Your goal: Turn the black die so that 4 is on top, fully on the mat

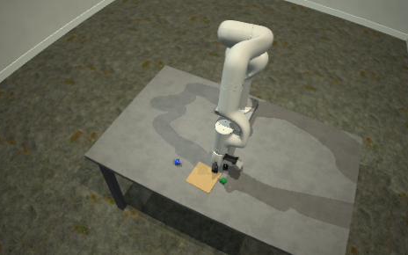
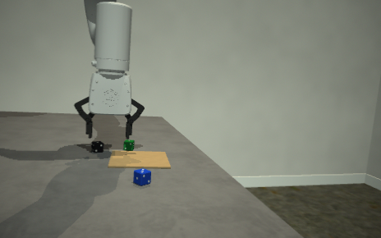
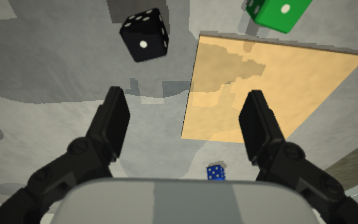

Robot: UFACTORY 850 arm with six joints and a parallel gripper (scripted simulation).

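The black die [image 2: 97, 146] [image 3: 144, 35] lies flat on the bare table, just off the far left corner of the tan mat [image 1: 200, 178] [image 2: 144, 160] [image 3: 290, 90]. In the wrist view one of its faces shows a single pip. My gripper [image 1: 220, 167] [image 2: 108, 135] [image 3: 184, 102] is open and empty. It hangs a little above the table at the mat's edge, with the black die ahead of its left finger. In the top view the arm hides most of the black die.
A green die [image 1: 223, 180] [image 2: 129, 144] [image 3: 278, 12] lies on the table by the mat's far edge. A blue die [image 1: 177, 162] [image 2: 142, 176] [image 3: 215, 172] lies on the table off the opposite side of the mat. The grey table's [image 1: 286, 176] front edge is close.
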